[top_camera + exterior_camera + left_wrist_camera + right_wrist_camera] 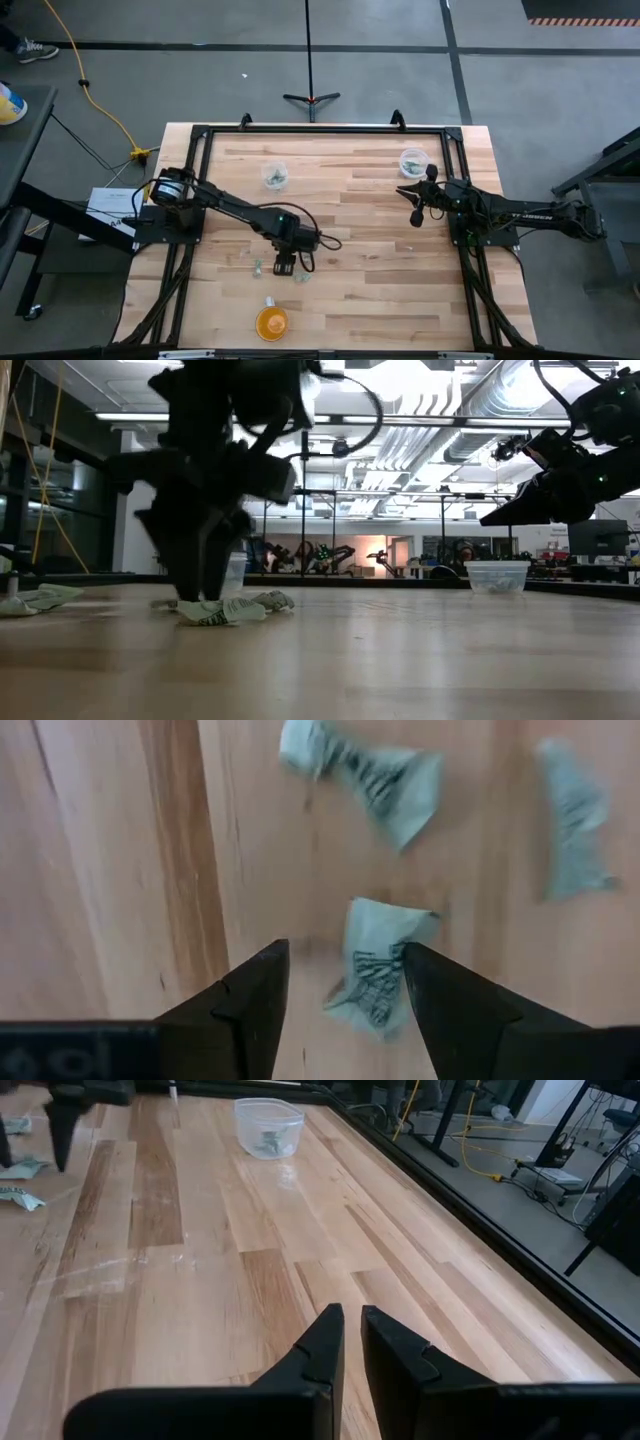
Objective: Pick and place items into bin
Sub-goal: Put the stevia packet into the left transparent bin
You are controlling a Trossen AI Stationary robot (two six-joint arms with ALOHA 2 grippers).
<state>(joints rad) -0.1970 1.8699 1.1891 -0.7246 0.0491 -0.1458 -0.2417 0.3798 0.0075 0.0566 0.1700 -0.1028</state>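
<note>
From overhead I look straight down on the whole pale wooden plank table [380,270] and both arms. My low camera sits at tabletop height, facing level across into the room behind. The left wrist camera is pressed close above the planks, staring past its own dark fingers [245,1005]. The right wrist camera hangs higher, gazing along the table; overhead shares its small clear plastic cup [268,1127].

Bare pale wooden tabletop [380,270] lies wide open between the arms. Two clear plastic cups [275,175] [413,161] stand near the far edge and an orange round cup [271,322] near the front, while small crumpled pale-green wrapped pieces [375,970] crowd the left pincer [284,266].
</note>
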